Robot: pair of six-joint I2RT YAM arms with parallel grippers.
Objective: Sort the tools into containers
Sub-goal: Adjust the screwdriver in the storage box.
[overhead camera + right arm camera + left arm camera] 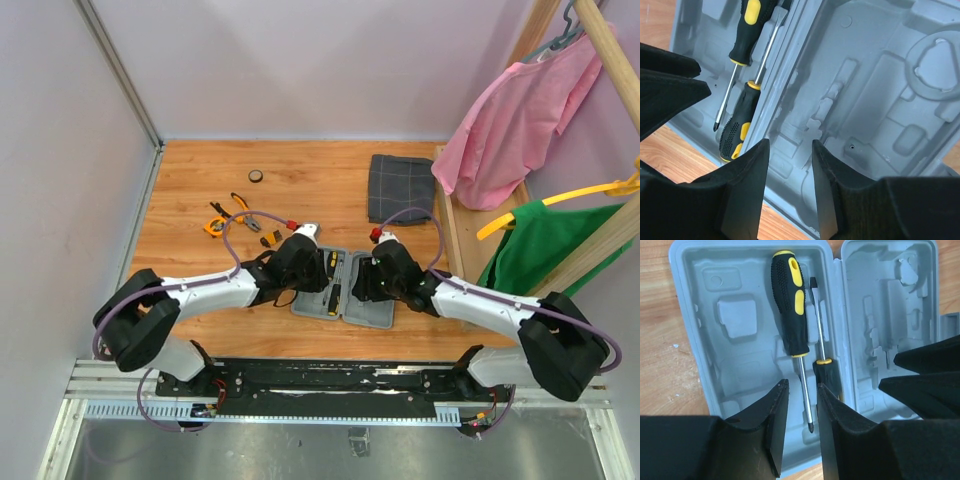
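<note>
On woodgrain tabletop (200, 170), moulded grey case (740, 315) cradles ribbed screwdrivers (790, 305); both end effectors (801, 387) (790, 145) open.

Grey case (690, 315), blk/yellow screwdrivers (790, 305), dk-grey checked cloth (401, 187), pink garment (510, 110).

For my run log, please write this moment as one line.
case: open | screwdrivers: two in left half | left gripper: open, above them | right gripper: open, over empty half
</note>
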